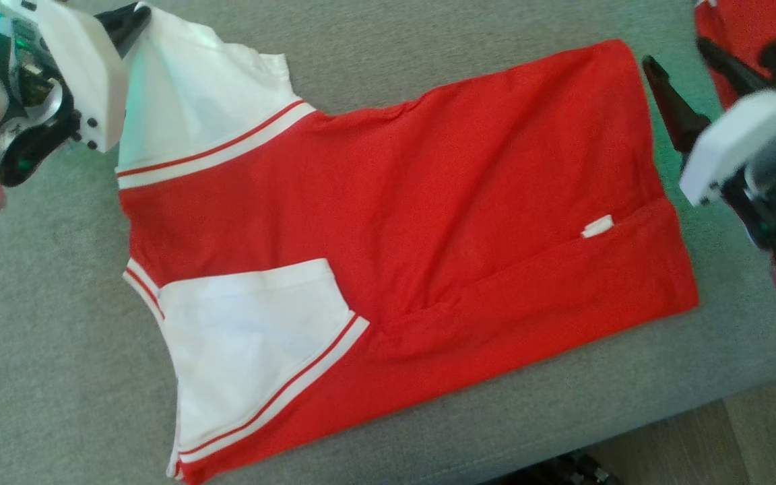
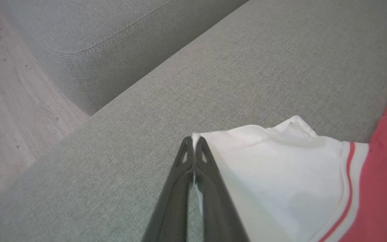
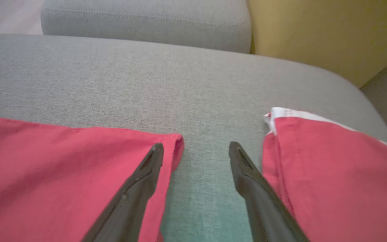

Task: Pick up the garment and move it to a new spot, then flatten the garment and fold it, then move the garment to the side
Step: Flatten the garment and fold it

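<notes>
So the left end effector (image 2: 193, 139) is pinched shut on the white sleeve (image 2: 281, 168) tip. The right end effector (image 3: 196, 148) is spread wide by the hem corner, holding nothing. The garment (image 1: 428, 202) lies flat on the sofa cushion (image 1: 38, 337). Folding looks barely started to me, and the side move is still to do. Another red piece (image 3: 331, 174) is cut off, can't tell what it is.

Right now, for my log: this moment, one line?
left pincer: shut on sleeve | right pincer: open by hem | garment: spread on sofa

No readable text or marks, small white tag (image 1: 597, 225) on the garment (image 1: 428, 222) illegible
</notes>
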You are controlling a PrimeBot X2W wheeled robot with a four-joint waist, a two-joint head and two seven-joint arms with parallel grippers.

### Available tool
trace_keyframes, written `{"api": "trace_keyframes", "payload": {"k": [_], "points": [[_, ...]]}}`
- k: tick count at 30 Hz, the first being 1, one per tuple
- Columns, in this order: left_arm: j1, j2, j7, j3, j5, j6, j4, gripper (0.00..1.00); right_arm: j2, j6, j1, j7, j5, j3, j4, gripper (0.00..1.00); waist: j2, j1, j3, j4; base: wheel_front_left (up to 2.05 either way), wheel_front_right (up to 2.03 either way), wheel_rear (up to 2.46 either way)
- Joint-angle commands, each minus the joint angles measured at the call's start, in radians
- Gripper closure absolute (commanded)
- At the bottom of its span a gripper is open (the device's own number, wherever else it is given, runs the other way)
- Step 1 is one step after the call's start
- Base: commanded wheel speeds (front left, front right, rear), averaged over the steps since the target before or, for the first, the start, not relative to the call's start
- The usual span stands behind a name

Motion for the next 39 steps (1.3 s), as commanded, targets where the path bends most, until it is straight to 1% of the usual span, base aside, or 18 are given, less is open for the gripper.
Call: {"api": "trace_keyframes", "payload": {"k": [1,5,8,13,18,24,32,34,36,38,39], "points": [[-0.055,0.034,-0.010,0.037,0.002,0.002,-0.013,1.00,-0.007,0.007,-0.001,0.010,0.014,0.011,-0.012,0.00,0.0000,0.0000,0.007,0.008,0.00,0.00,0.00],[-0.072,0.032,-0.019,0.016,-0.003,0.002,-0.016,1.00,0.020,0.007,-0.090,0.069,0.089,0.061,0.085,0.00,0.0000,0.0000,0.013,0.023,0.00,0.00,0.00],[-0.074,0.035,-0.021,0.005,-0.012,0.002,-0.010,1.00,0.038,0.007,-0.132,0.113,0.162,0.093,0.126,0.00,0.0000,0.0000,0.009,0.026,0.00,0.00,0.00],[-0.073,0.036,-0.015,-0.007,-0.033,0.002,-0.002,1.00,0.032,0.007,-0.172,0.171,0.252,0.130,0.169,0.00,0.0000,0.0000,0.000,0.030,0.00,0.00,0.00],[-0.078,0.031,-0.015,-0.013,-0.046,0.002,0.000,1.00,0.020,0.007,-0.195,0.235,0.327,0.161,0.186,0.00,0.0000,0.0000,0.001,0.037,0.00,0.00,0.00],[-0.094,0.024,-0.020,-0.018,-0.049,0.002,-0.001,1.00,0.013,0.007,-0.226,0.226,0.392,0.173,0.191,0.00,0.0000,0.0000,0.015,0.050,0.00,0.00,0.00],[-0.105,0.015,-0.042,-0.021,-0.048,0.002,0.003,1.00,0.000,0.007,-0.254,0.202,0.418,0.210,0.231,0.00,0.0000,0.0000,0.025,0.067,0.00,0.00,0.00],[-0.104,0.014,-0.046,-0.022,-0.049,0.002,0.003,1.00,-0.003,0.007,-0.258,0.198,0.423,0.219,0.240,0.07,0.0000,0.0000,0.023,0.069,0.00,0.00,0.00],[-0.104,0.014,-0.050,-0.022,-0.050,0.002,0.003,1.00,-0.010,0.007,-0.264,0.190,0.418,0.228,0.252,0.16,0.0000,0.0000,0.022,0.071,0.00,0.00,0.00],[-0.103,0.014,-0.055,-0.022,-0.049,0.002,0.003,1.00,-0.012,0.007,-0.269,0.182,0.418,0.233,0.263,0.21,0.0000,0.0000,0.021,0.073,0.00,0.00,0.00],[-0.102,0.014,-0.057,-0.023,-0.049,0.002,0.003,1.00,-0.014,0.007,-0.272,0.179,0.419,0.236,0.267,0.26,0.0000,0.0000,0.020,0.074,0.00,0.00,0.00]]}}
